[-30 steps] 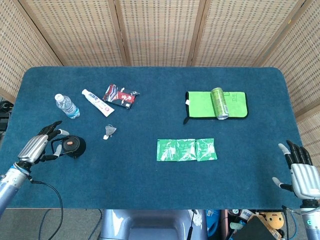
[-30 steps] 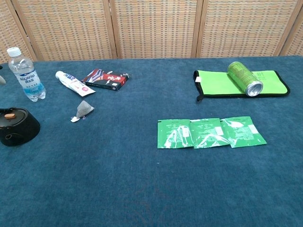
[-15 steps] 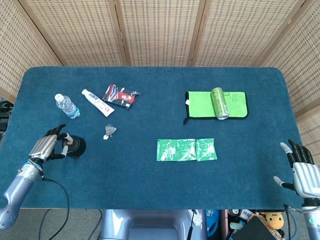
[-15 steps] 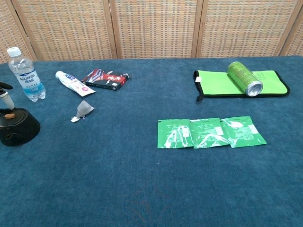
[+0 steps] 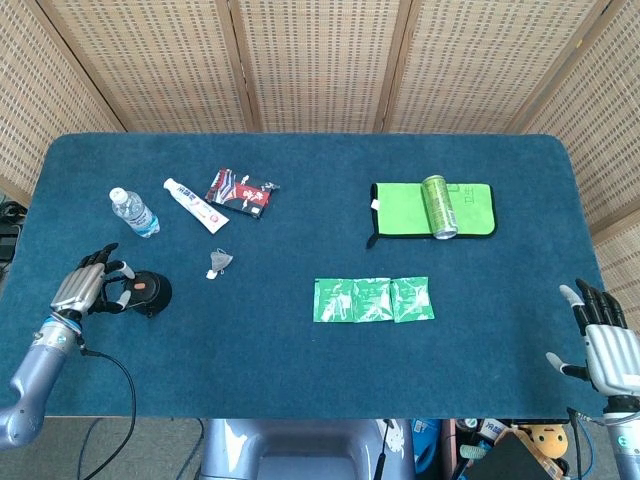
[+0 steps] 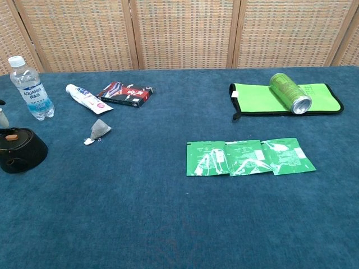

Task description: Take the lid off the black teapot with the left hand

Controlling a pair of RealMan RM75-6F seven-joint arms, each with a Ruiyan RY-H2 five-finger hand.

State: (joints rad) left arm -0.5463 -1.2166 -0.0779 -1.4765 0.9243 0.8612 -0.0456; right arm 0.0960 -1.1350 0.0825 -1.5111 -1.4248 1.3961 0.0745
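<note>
My left hand (image 5: 88,287) has drifted back a bit toward the table's left edge since half a second ago. Then its fingers sat over the small squat black teapot (image 5: 146,291); now they sit just beside its left side. In the chest view only a fingertip shows at the left border, lower and further out than before. The fingers are apart and loosely curved, and I see nothing held. From these views I can't tell whether any fingertip touches the pot.

My read: no grip made yet, so the lid removal hasn't started. The hand needs to come back over the pot's top.

The teapot sits near the front-left of the dark blue felt-covered table (image 5: 300,380), below the clear plastic water bottle (image 5: 133,212) and left of the small grey teabag (image 5: 219,262). It's upright and low, with a rounded body. The black lid with an orange knob (image 6: 11,136) is still seated on top and looks flat, not tilted. Its position matches the earlier frames, so the pot hasn't been nudged.

My right hand (image 5: 602,340) stays at the table's front-right corner, fingers spread upward, empty, well apart from everything.

Unmoved: white toothpaste tube (image 5: 194,203), red-black packet (image 5: 240,191), green can (image 5: 438,206) lying on a green cloth (image 5: 405,210), and a strip of green sachets (image 5: 373,299).
</note>
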